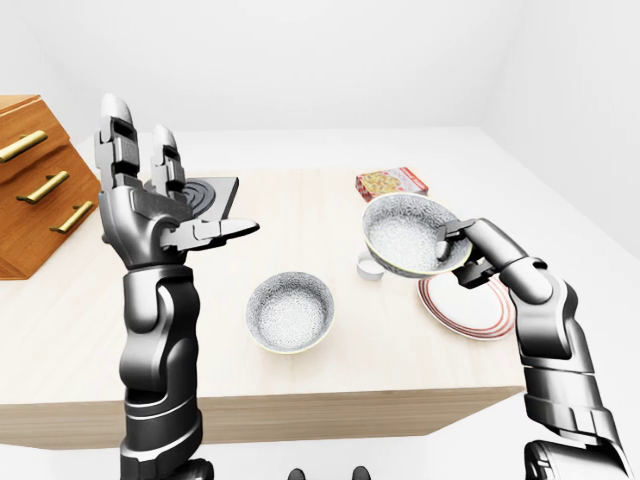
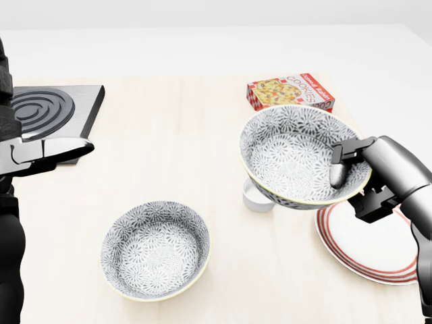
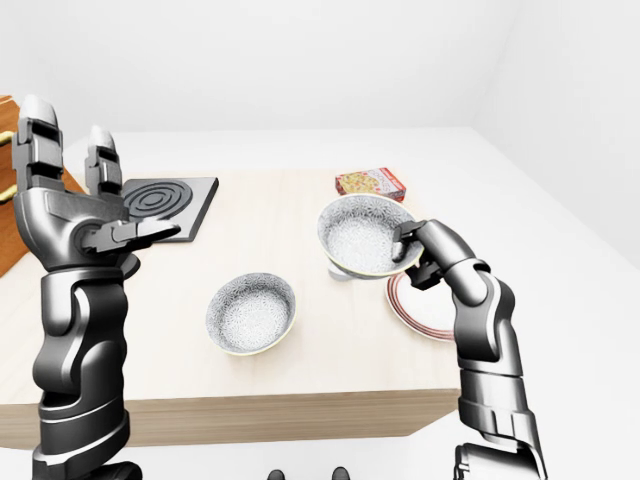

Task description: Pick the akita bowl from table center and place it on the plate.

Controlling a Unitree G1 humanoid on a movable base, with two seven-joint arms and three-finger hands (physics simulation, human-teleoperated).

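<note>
A black-and-white patterned akita bowl (image 2: 293,158) hangs tilted above the table, and my right hand (image 2: 348,183) is shut on its right rim, thumb inside and fingers outside. In the head view the bowl is over the left edge of the red-ringed white plate (image 2: 371,246), which lies at the right of the table. A second bowl of the same pattern (image 2: 155,250) rests on the table at lower left. At the left, well away from both bowls, my left hand (image 1: 165,195) is raised with its fingers spread open and holds nothing.
A small white cup (image 2: 257,198) stands partly under the held bowl. A cookies box (image 2: 291,92) lies at the top right, a black stove burner (image 2: 44,111) at the top left. A wooden drawer cabinet (image 1: 35,185) stands beyond the table's left end.
</note>
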